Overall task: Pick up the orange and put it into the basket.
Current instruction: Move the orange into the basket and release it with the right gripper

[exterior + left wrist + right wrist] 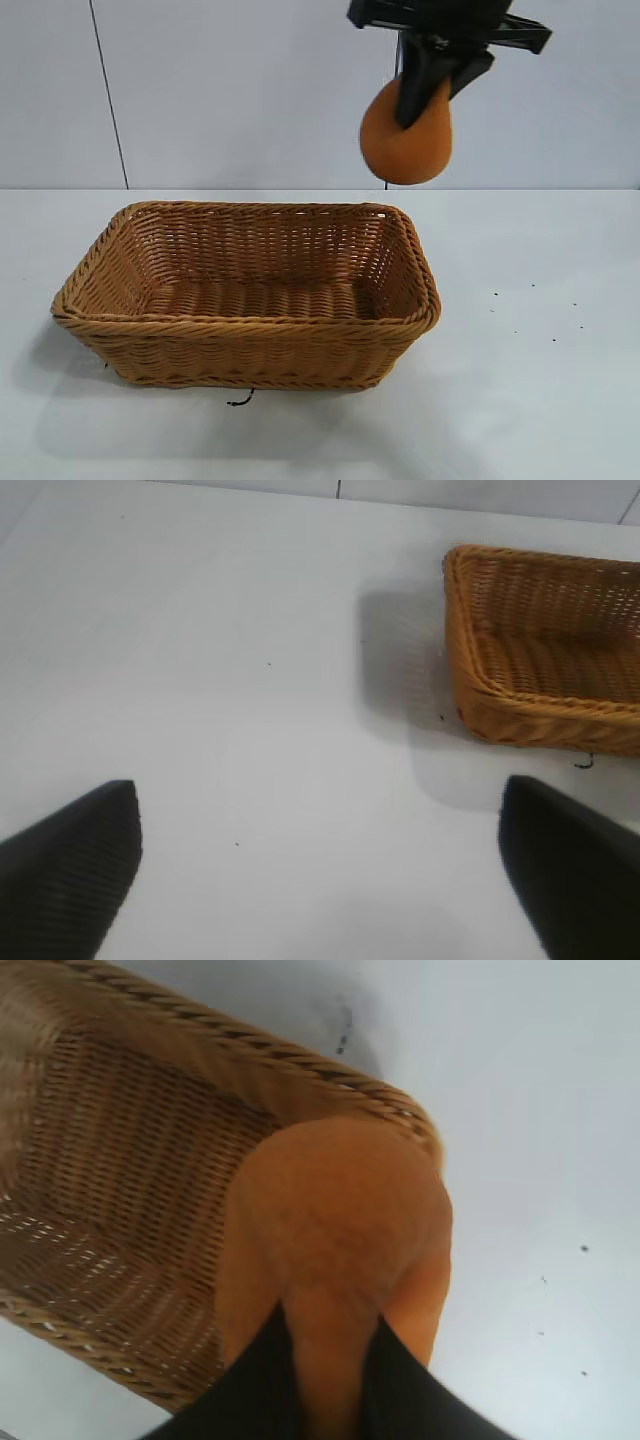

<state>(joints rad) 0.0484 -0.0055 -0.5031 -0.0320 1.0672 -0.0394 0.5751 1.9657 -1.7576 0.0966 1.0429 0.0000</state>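
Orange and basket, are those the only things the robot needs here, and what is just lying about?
For the job:
- the orange, held up by the right gripper, above the basket's far right corner
- the basket, with nothing inside

Just there:
- the left gripper, open, parked over bare table
- the white table
- dark specks on it

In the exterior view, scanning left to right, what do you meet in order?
Wicker basket on the white table → orange held in the air by the right gripper, above the basket's right end → a few dark specks on the table.
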